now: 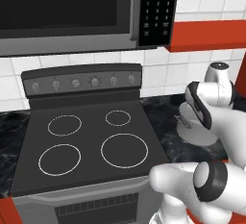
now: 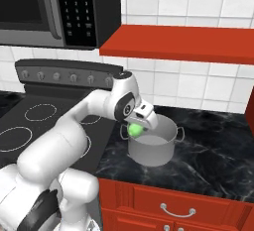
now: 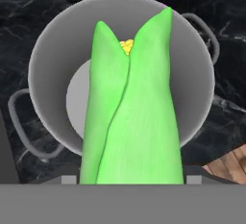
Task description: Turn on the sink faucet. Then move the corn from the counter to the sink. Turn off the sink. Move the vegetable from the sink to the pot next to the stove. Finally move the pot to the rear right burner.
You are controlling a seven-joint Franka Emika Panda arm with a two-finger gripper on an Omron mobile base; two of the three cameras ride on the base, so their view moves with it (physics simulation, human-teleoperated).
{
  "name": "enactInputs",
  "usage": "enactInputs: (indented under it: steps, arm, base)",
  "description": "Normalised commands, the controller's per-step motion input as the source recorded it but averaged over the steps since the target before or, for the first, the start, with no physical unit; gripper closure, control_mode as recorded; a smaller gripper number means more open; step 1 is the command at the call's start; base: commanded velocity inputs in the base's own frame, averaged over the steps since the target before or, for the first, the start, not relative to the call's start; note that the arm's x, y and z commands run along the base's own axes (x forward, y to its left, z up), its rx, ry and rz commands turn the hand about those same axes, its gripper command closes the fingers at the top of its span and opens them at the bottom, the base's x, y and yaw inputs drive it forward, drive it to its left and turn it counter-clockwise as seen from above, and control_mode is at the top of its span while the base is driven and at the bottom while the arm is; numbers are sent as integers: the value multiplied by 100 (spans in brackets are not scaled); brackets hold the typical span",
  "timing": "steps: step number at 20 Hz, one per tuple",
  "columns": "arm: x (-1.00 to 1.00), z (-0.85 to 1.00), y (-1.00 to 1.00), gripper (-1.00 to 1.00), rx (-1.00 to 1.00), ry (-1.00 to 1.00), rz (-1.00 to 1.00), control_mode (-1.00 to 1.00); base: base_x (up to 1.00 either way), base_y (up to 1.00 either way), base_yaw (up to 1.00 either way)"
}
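We have our arm (image 2: 84, 118) bent forward and to the right, the wrist turned down so the gripper (image 2: 136, 126) hangs directly over the mouth of the pot (image 2: 151, 148). The gripper is clamped on the corn (image 3: 129, 117), which sits between its two dark fingertips (image 3: 68, 180) above the pot's open interior.

In the right base view we see the pot whole, standing on the dark marble surface (image 2: 208, 160) just beside the stove (image 2: 34, 121), with the corn showing as a small green spot under the wrist. In the left base view our own arm covers most of the pot, leaving part of its grey side; that view gives us all four burner rings, the rear right burner (image 1: 117, 118) among them, and the microwave (image 1: 72, 11) above. The hand view looks straight down into the pot, with both side handles visible.

The corn's long axis runs across the gripper's line, roughly level above the pot, its husk tips parted around a bit of yellow kernel at the far end
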Motion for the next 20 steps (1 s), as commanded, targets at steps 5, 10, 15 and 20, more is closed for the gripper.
enactInputs:
  steps: [5, 10, 15, 20]
  arm:
    - [29, -9, -17, 100, 1, 1, 5, -100]
    - [21, -26, -2, 100, 0, 0, 5, -100]
    - [10, -22, -13, 100, 0, 0, 4, -100]
    - [8, -16, -18, 100, 0, 0, 5, -100]
  base:
    - [0, 0, 0]
    - [0, 0, 0]
    - [0, 0, 0]
    - [0, 0, 0]
